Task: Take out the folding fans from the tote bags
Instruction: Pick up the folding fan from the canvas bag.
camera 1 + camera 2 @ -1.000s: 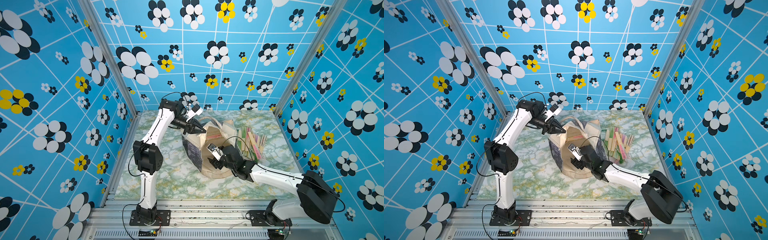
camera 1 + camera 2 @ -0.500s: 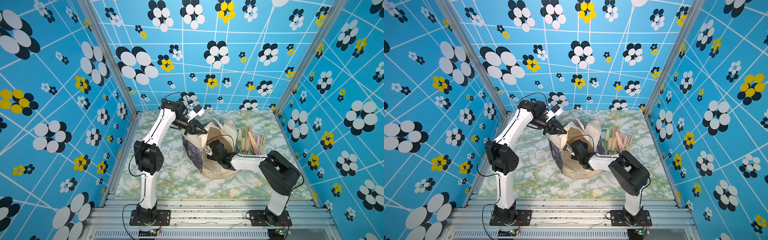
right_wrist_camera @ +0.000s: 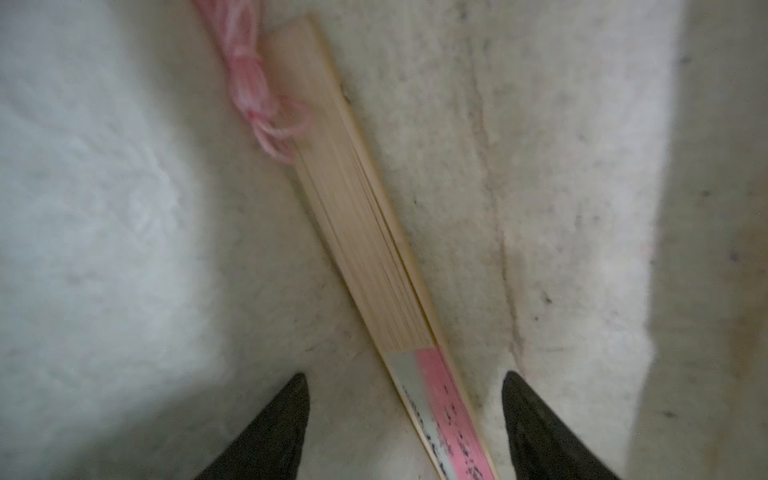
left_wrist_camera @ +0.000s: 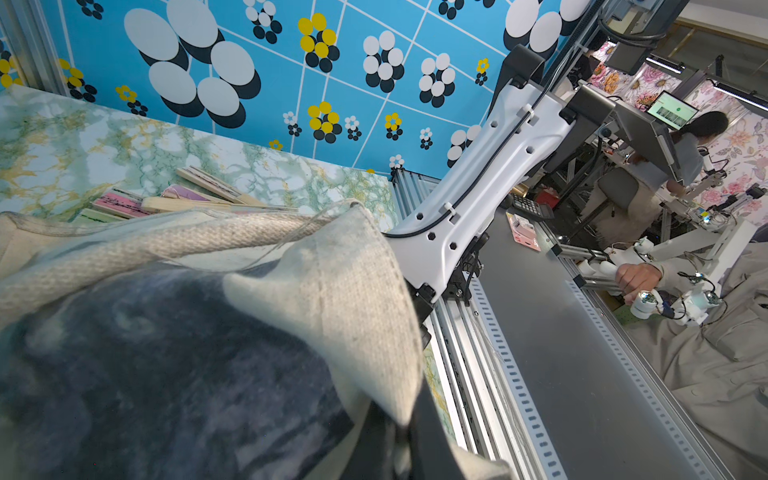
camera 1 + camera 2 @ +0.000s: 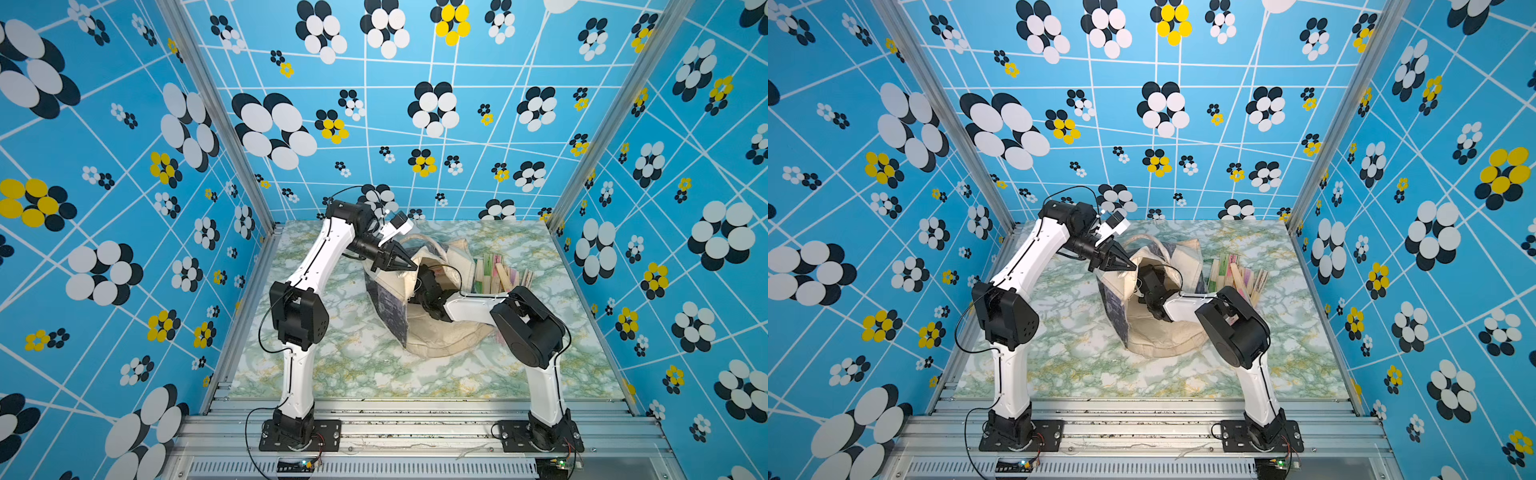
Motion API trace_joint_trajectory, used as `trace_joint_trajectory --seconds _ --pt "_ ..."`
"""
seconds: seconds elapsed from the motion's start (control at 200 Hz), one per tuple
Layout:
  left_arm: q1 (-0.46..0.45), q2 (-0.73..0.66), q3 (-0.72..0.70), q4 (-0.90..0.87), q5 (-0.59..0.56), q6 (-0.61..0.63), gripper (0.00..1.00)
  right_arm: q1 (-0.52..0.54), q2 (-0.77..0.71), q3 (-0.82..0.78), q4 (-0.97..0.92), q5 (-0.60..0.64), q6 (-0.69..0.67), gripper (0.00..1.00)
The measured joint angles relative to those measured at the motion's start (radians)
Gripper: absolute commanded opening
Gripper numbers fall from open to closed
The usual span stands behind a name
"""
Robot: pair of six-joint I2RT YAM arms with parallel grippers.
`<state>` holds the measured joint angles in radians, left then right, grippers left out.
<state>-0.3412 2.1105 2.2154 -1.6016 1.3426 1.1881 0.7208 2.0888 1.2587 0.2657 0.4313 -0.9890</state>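
Robot lab: patterned booth (image 5: 415, 104), aluminium rails (image 5: 407, 419) (monitor (image 4: 671, 109) beyond).

Top views high, frontal; right wrist inside bag (image 3: 104, 208)

One tote bag (image 5: 440, 340), about six folding fans (image 5: 500, 272).

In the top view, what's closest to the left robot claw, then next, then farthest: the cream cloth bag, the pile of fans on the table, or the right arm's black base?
1. Cream canvas tote bag: the left gripper pinches its rim.
2. Pile of pale-bamboo folding fans: lying beside the bag.
3. Right arm's black base plate: down at the front, farthest.
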Motion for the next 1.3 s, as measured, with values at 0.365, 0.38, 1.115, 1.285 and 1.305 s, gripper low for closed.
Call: trace_joint_trajectory --seconds 0.365,0.38,1.115,1.285,1.305 --pt "-0.050 -0.021 -0.022 0.000 -0.068 -0.018 0.00 -0.005 0.137 0.231 -0.168 -0.045 -0.030 0.45" --pt "-0.052 -0.024 -0.024 0.001 -0.072 -0.018 0.00 -0.005 0.138 0.237 -0.175 -0.044 -0.029 0.44" --pt "0.021 -0.052 -0.019 0.001 -0.044 -0.026 0.00 0.022 -0.053 -0.069 -0.016 -0.068 0.086 0.06" --pt "0.028 -0.051 -0.017 0.001 -0.033 -0.029 0.00 0.064 -0.102 -0.162 0.073 -0.043 0.115 0.02" --pt "0.028 -0.051 -0.015 0.001 -0.033 -0.029 0.00 0.068 -0.108 -0.172 0.085 -0.040 0.117 0.01"
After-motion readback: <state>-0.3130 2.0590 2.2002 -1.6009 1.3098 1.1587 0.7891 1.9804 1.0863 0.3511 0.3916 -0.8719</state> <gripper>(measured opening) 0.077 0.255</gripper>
